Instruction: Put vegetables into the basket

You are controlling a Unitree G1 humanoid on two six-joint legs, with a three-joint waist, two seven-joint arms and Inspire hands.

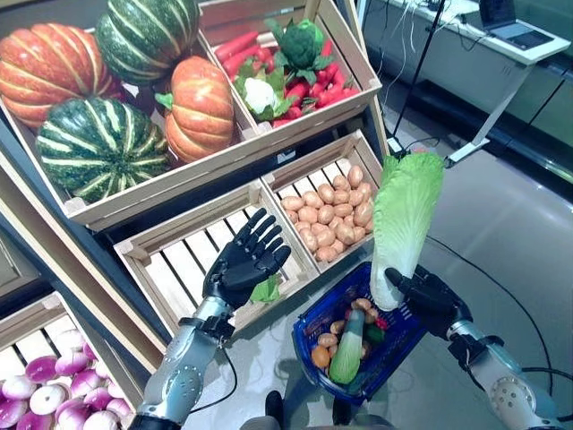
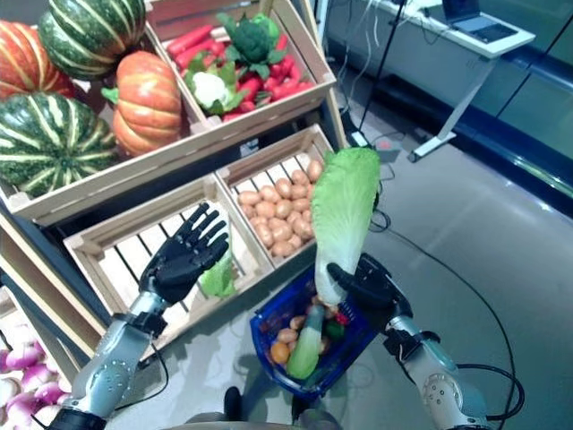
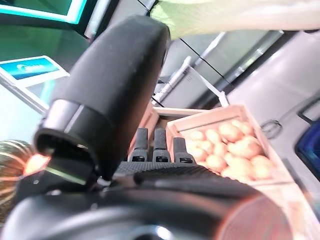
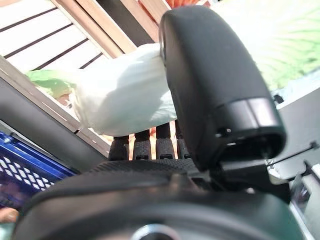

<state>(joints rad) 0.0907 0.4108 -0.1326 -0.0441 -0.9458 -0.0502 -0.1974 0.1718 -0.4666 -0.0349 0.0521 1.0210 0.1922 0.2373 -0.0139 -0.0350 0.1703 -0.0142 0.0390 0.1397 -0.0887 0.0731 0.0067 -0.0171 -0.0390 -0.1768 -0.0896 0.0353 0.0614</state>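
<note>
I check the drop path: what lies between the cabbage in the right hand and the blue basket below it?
Nothing. In the left eye view the cabbage, held by the right hand, hangs with its white base just above the blue basket rim; only air is between.

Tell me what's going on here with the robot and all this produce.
The robot's right hand grips a napa cabbage by its white base, holding it upright above the blue basket, which already holds a cucumber and other vegetables. The left hand hovers open over a nearly empty wooden crate beside the potatoes.
</note>
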